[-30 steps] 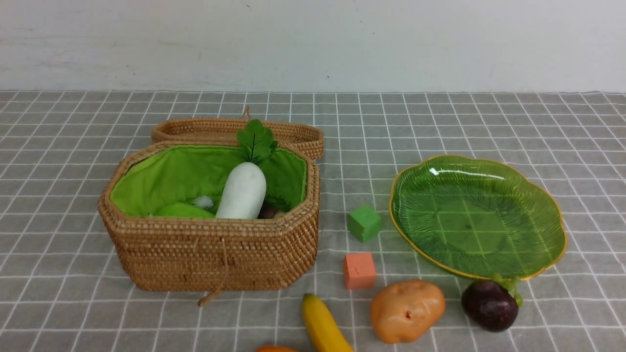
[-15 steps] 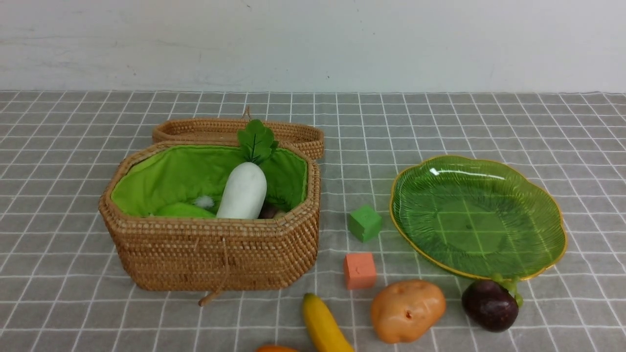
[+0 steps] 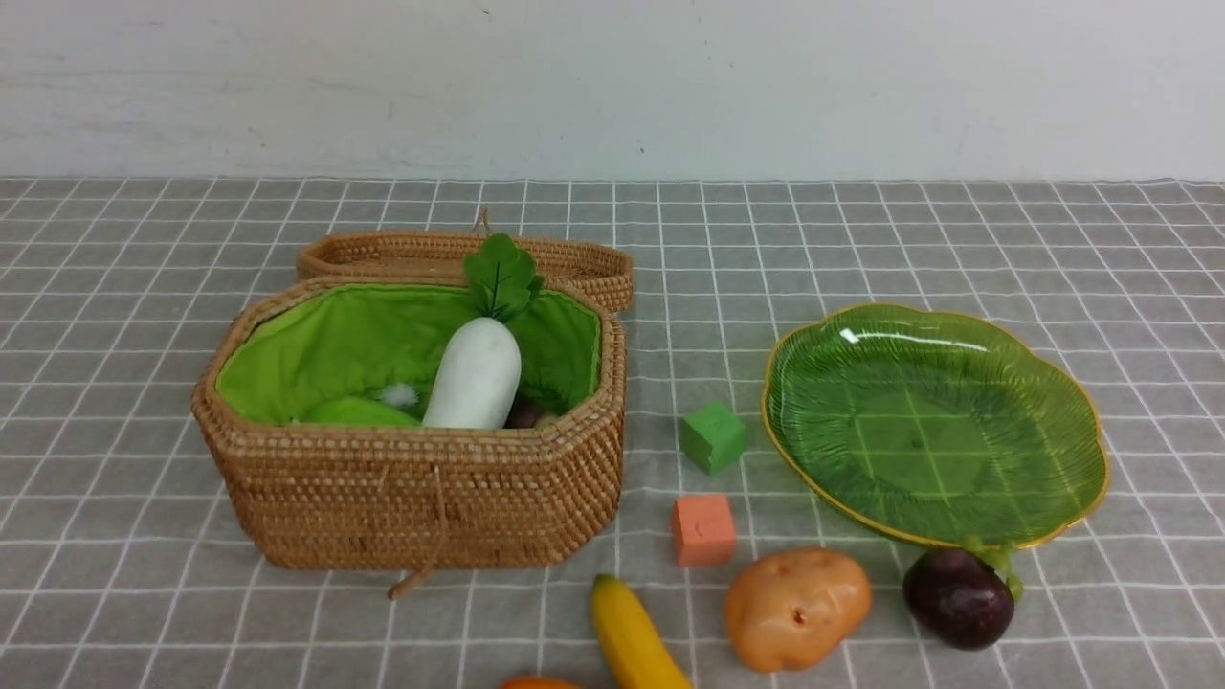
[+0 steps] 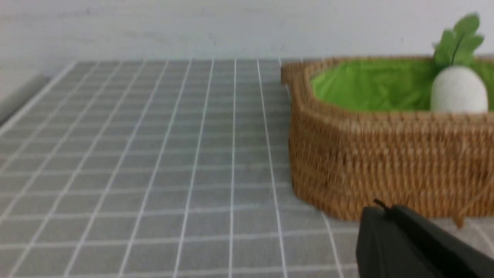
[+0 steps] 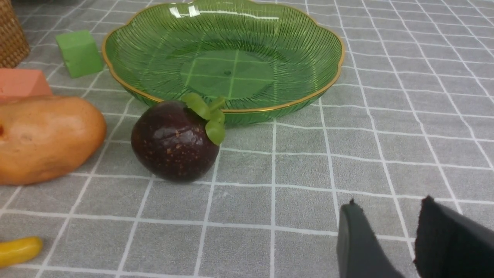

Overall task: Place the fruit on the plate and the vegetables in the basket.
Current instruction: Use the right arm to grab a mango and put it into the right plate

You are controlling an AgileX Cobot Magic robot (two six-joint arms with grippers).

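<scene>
A: Where does the mangosteen [image 3: 957,598] sit?

B: Lower right of the front view, on the cloth just below the near rim of the plate [image 3: 938,421], with its green calyx against that rim. The potato [image 3: 797,608] lies just to its left, apart from it.

A: Which arm is nearer?

B: The right, I judge. In its wrist view the fruit lies ahead of the right gripper [image 5: 388,216], between the jaws and the plate, but off their line toward the potato side.

A: And the jaws?

B: The 2 fingers stand apart with bare cloth between them, holding nothing. The left gripper [image 4: 382,218] is pressed together and empty, near the basket [image 3: 421,498], which holds the radish [image 3: 474,373].

A: Any long axis to mind?

B: None, it is round. The move likely needs a swing toward the potato side, then forward.
</scene>
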